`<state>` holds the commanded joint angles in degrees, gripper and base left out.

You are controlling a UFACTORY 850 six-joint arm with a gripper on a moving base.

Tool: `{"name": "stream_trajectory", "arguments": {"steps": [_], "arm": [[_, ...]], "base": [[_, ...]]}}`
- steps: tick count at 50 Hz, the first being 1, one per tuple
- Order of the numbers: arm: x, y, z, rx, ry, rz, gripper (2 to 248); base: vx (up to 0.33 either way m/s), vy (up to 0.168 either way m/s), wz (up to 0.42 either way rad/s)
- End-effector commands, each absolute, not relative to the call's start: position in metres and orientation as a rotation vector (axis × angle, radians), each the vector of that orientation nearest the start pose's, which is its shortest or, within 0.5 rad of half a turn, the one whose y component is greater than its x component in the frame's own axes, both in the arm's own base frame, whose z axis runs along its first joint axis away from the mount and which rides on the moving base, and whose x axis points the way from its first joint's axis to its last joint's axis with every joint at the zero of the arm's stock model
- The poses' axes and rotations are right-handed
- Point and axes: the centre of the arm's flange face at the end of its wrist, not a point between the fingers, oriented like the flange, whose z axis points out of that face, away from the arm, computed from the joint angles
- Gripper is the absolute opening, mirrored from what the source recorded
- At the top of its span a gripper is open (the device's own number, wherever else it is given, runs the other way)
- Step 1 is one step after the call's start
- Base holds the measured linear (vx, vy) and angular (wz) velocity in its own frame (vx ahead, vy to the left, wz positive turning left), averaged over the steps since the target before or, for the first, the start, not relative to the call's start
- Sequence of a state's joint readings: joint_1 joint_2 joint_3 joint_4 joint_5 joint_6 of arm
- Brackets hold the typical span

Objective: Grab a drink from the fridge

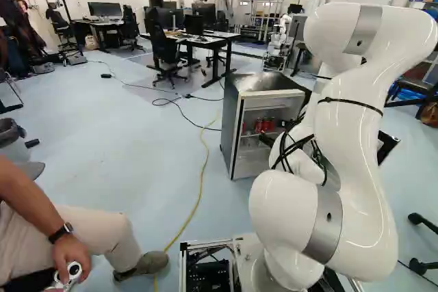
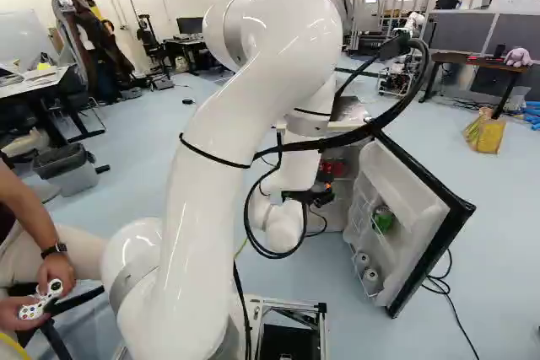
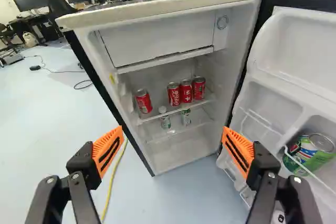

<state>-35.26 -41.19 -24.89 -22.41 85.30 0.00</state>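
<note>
In the right base view my gripper (image 2: 322,195) is in front of the fridge opening, partly hidden by the arm. The wrist view shows the gripper (image 3: 173,136) wide open, nothing between its orange pads. Ahead of it stands the fridge (image 3: 152,15), its door (image 3: 294,51) swung open. Three red cans (image 3: 186,92) stand close together on the upper shelf; another red can (image 3: 143,101) stands apart, nearer the side wall away from the door. Below are a clear bottle (image 3: 165,119) and a green-and-silver can (image 3: 186,117). The door rack holds a green item (image 3: 310,153).
A yellow cable (image 1: 200,186) runs along the floor beside the fridge. A person's hand (image 1: 67,251) holds a controller close beside the base. Desks (image 1: 222,40) and chairs stand farther back, with another robot (image 1: 279,42) behind the fridge.
</note>
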Motion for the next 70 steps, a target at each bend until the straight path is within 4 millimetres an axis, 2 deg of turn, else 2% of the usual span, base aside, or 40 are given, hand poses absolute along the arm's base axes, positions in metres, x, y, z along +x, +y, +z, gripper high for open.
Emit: {"name": "stream_trajectory", "arguments": {"steps": [13, 41, 70], "arm": [[0.331, -0.183, 0.168, -2.565, 0.373, -1.849, 247], [0.384, -0.195, 0.154, -2.525, 0.281, -1.910, 247], [0.437, -0.211, 0.130, -2.577, 0.248, -1.879, 247]], "base": [[0.000, 0.000, 0.000], [0.000, 0.000, 0.000], [0.000, 0.000, 0.000]]}}
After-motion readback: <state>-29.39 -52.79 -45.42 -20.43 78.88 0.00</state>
